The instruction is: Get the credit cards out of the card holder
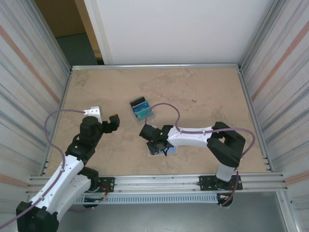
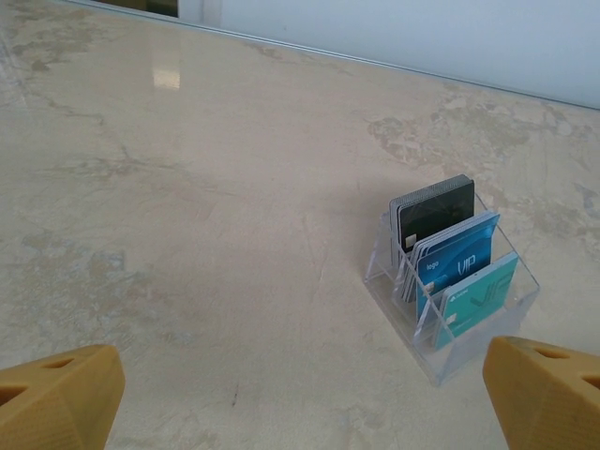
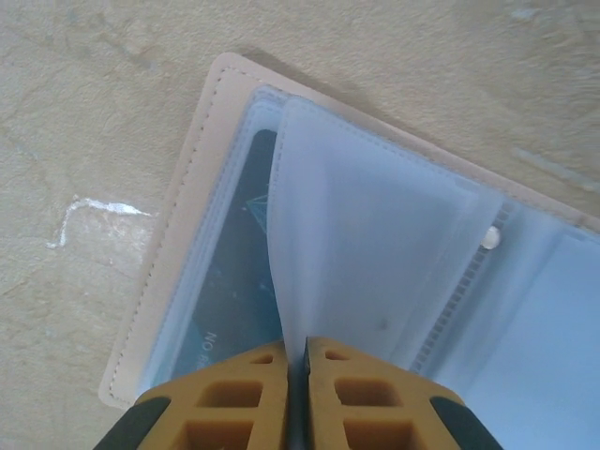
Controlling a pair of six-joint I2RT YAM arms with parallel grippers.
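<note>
My right tool (image 3: 298,352) has its two orange fingers (image 3: 230,403) pressed together. They are clamped on a thin translucent sleeve (image 3: 375,234) that stands up from the small flat beige card holder (image 3: 178,234). The card holder lies open on the beige marbled desk (image 3: 94,94), showing its pale blue-grey inner faces. Its stitched border is on the left of my right wrist view. Through the pocket under the lifted sleeve I can make out a dark teal credit card (image 3: 246,262) tucked inside. A small white stud (image 3: 489,237) sits on the sleeve's right edge, and a white scuff (image 3: 84,211) marks the desk just left of the card holder.

From above, the card holder is in the near middle of the desk, under the right tool. A clear acrylic tiered stand (image 2: 469,352) sits a little farther and to the left. It holds a black card (image 2: 436,211) at the back, a blue card (image 2: 459,258) in the middle and a teal card (image 2: 478,295) in front, all upright.

My left tool (image 2: 300,375) has its fingers wide apart and faces that stand from the left, well apart from it.
</note>
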